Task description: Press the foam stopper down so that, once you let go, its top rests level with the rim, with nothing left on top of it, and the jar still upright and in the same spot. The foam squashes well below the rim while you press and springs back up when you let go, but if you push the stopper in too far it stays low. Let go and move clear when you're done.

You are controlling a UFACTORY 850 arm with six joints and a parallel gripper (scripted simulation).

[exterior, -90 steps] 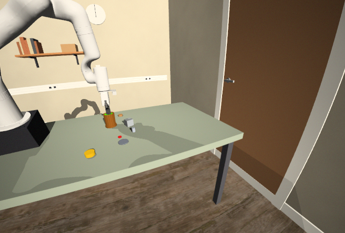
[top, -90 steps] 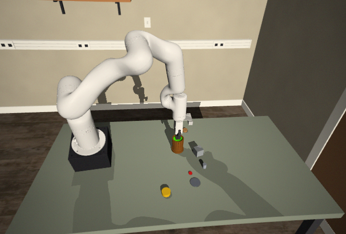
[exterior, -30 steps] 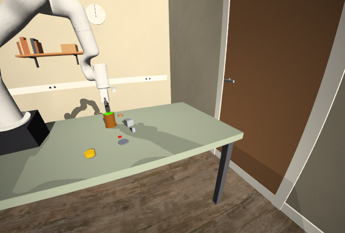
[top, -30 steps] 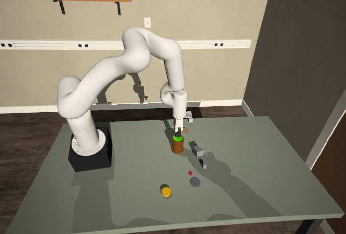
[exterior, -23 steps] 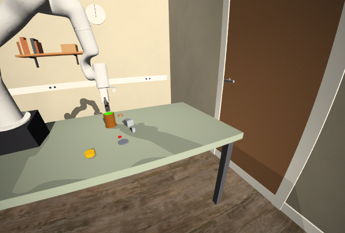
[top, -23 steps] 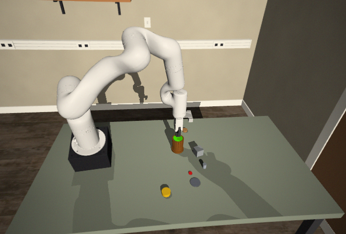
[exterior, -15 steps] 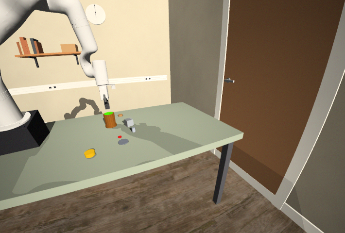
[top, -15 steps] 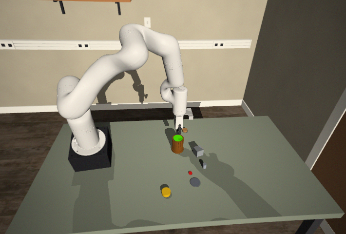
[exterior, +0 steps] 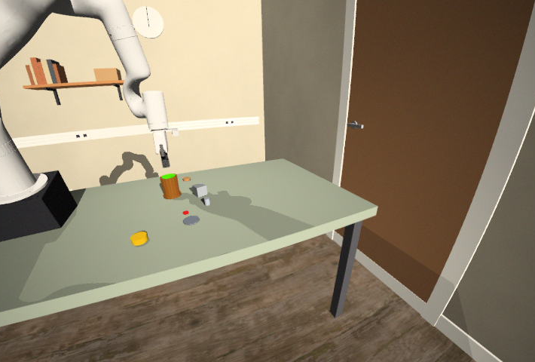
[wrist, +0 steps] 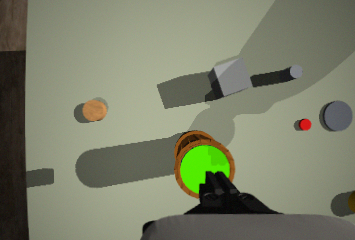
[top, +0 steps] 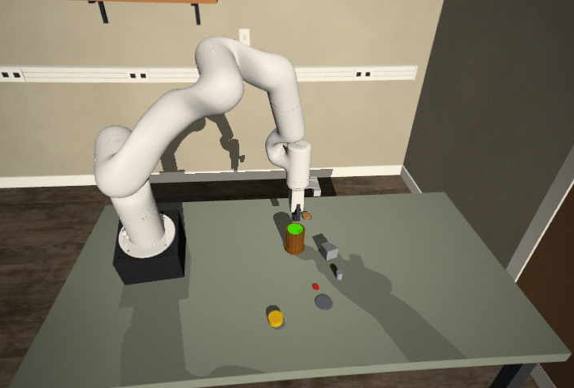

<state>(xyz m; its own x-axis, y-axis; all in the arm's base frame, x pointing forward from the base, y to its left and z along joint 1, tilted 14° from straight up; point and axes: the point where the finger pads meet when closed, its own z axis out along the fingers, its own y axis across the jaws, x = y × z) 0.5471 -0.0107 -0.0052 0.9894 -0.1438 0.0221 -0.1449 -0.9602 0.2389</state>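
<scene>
A brown jar (top: 294, 244) (exterior: 171, 188) (wrist: 187, 143) stands upright on the green table (top: 411, 255) (exterior: 276, 188). A bright green foam stopper (top: 295, 228) (exterior: 168, 176) (wrist: 201, 167) fills its mouth, its top about at the rim, with nothing lying on it. My gripper (top: 297, 216) (exterior: 164, 164) (wrist: 212, 185) is shut on nothing and hangs straight above the stopper with a small gap between fingertips and foam.
A grey cube (top: 328, 250) (exterior: 199, 190) (wrist: 229, 77) and a small grey cylinder (top: 339, 274) (wrist: 295, 71) stand right of the jar. A tan disc (top: 306, 215) (wrist: 94, 110) lies behind it. A red dot (top: 315, 286) (wrist: 305, 124), a grey disc (top: 322, 301) (wrist: 337, 115) and a yellow puck (top: 275, 318) (exterior: 139, 238) lie nearer the front.
</scene>
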